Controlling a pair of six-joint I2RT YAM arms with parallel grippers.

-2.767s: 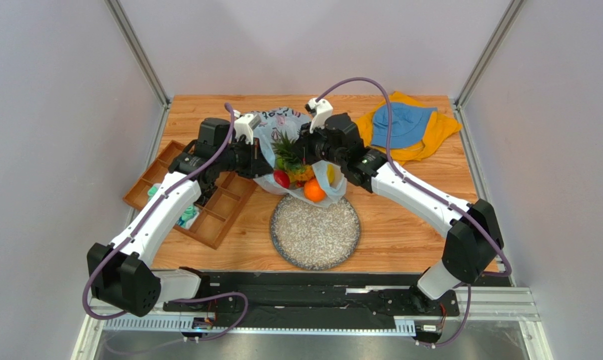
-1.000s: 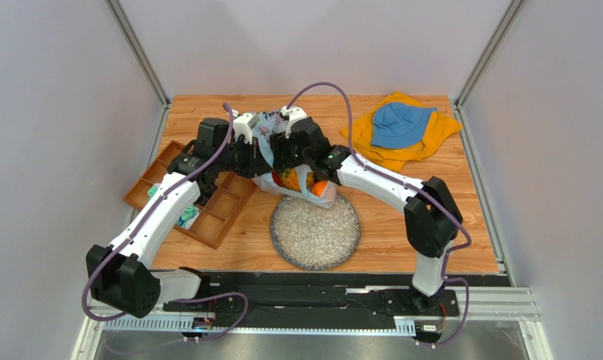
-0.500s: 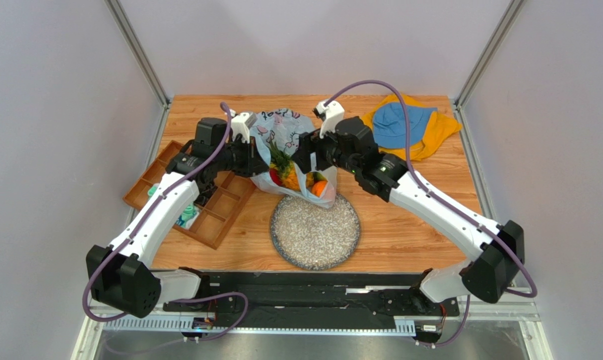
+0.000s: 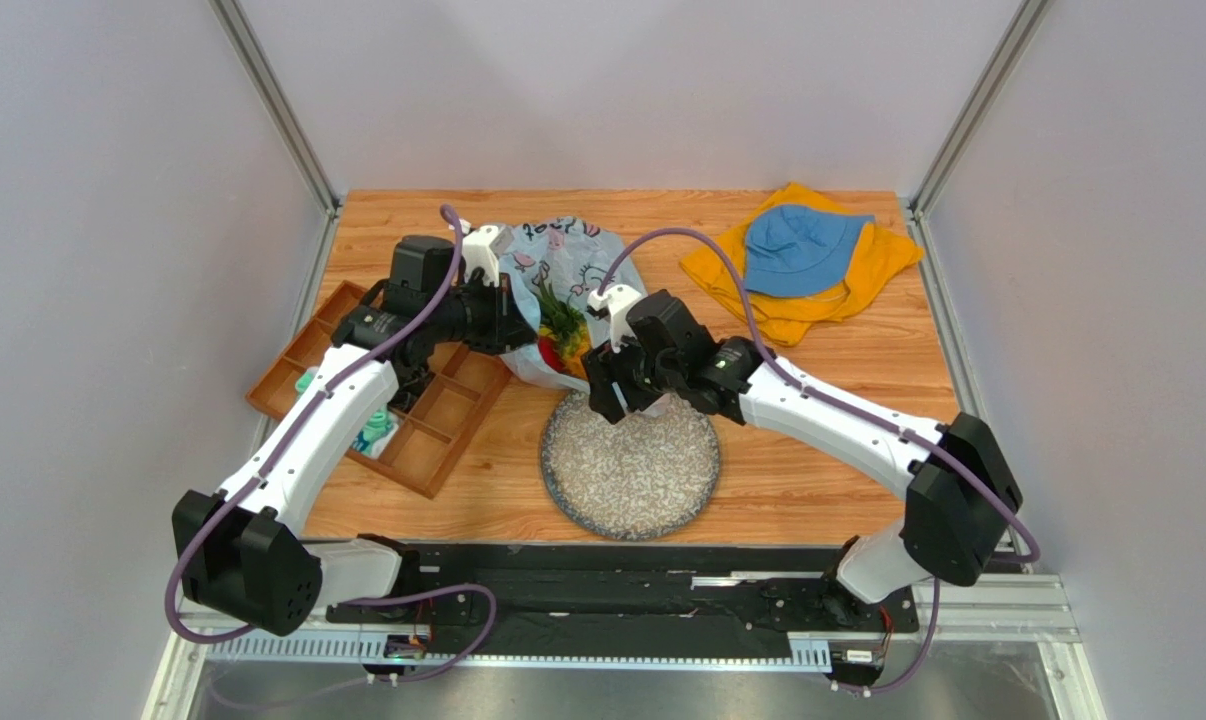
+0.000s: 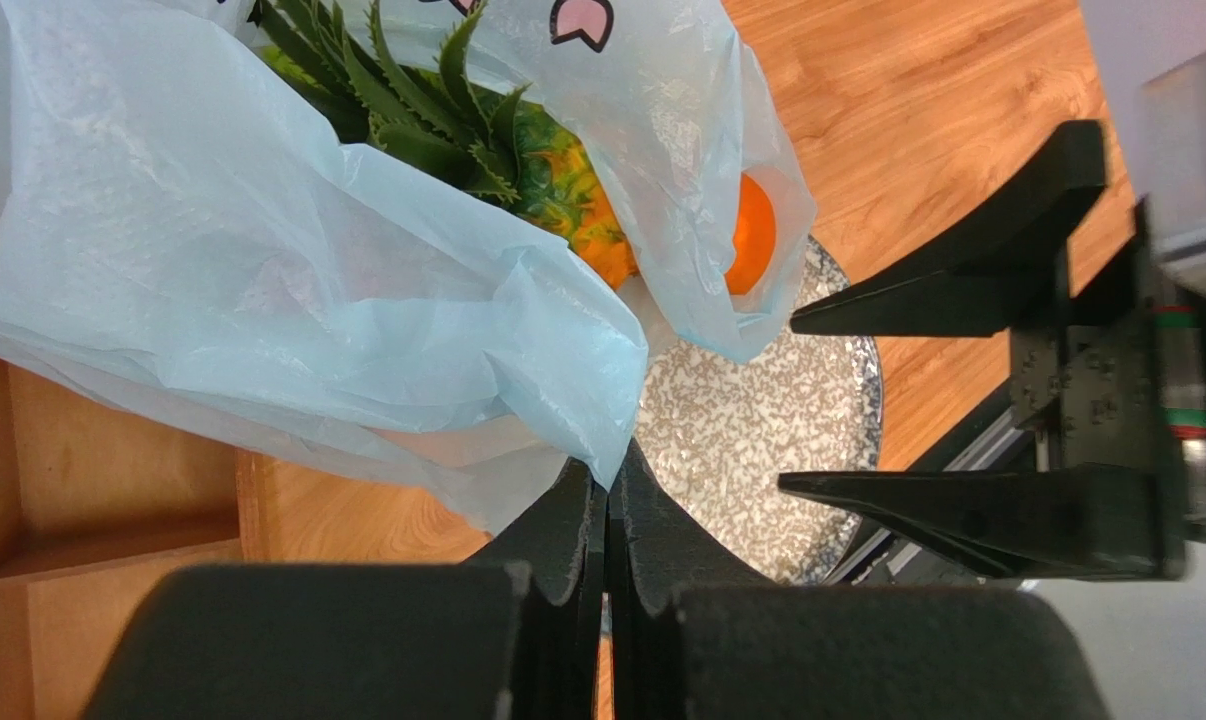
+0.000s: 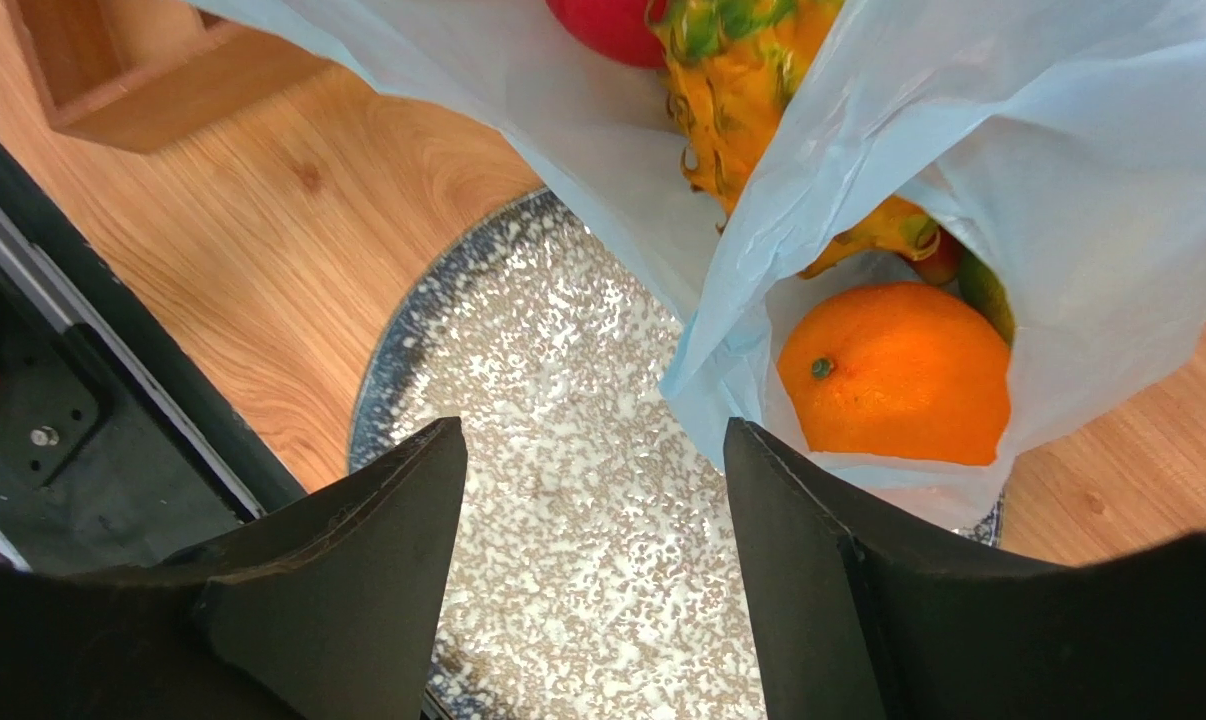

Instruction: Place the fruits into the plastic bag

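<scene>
Right claw [image 6: 591, 435] swung down over plate [image 6: 549, 630], jaws apart, left claw [image 5: 606, 477] clamped on plastic bag [image 5: 264, 270], print unreadable

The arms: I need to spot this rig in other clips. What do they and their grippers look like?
The left arm and right arm have white link shells between chunky black joint housings, with a purple cable looping along each. The left gripper and right gripper have matte black, wedge-shaped fingers.
</scene>
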